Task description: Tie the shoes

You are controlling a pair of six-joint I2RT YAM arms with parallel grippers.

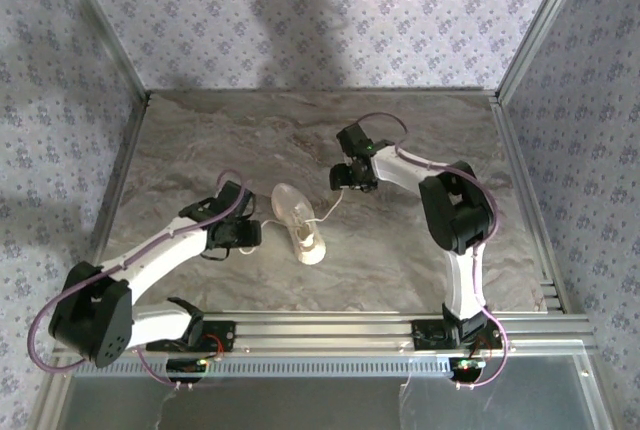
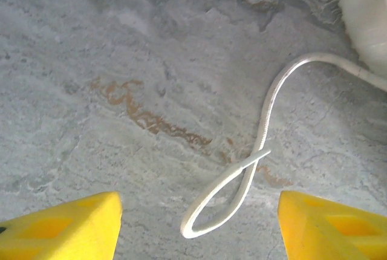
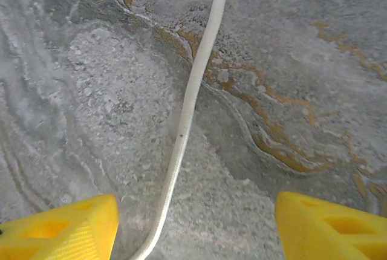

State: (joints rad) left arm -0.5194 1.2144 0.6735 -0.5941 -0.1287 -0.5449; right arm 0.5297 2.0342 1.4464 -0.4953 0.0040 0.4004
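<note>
Left gripper (image 2: 199,214): wide open, nothing held. Its yellow fingers (image 2: 60,227) sit either side of a small loop at the end of the left lace (image 2: 233,187), which lies flat on the bench (image 2: 121,60).
Right gripper (image 3: 195,224): also spread wide and empty. The right lace (image 3: 192,97) runs along the bench between its fingers, nearer the left one.
Step in hand: by my reckoning, each arm is lining up to pick up its own lace.
Doing it well: come straight down so the fingers touch the bench on both sides of the cord. I'd centre the right gripper over its lace first. Close gently and grip near the free end, so there is slack to cross over.
Sneaker (image 1: 297,218): mid-bench between the two grippers, the left one just beside it and the right one a little farther off.
Long axis: runs far to near, the near end leaning slightly right. From above I can't say which end is the toe.
Laces: one trails left, the other right and far.
</note>
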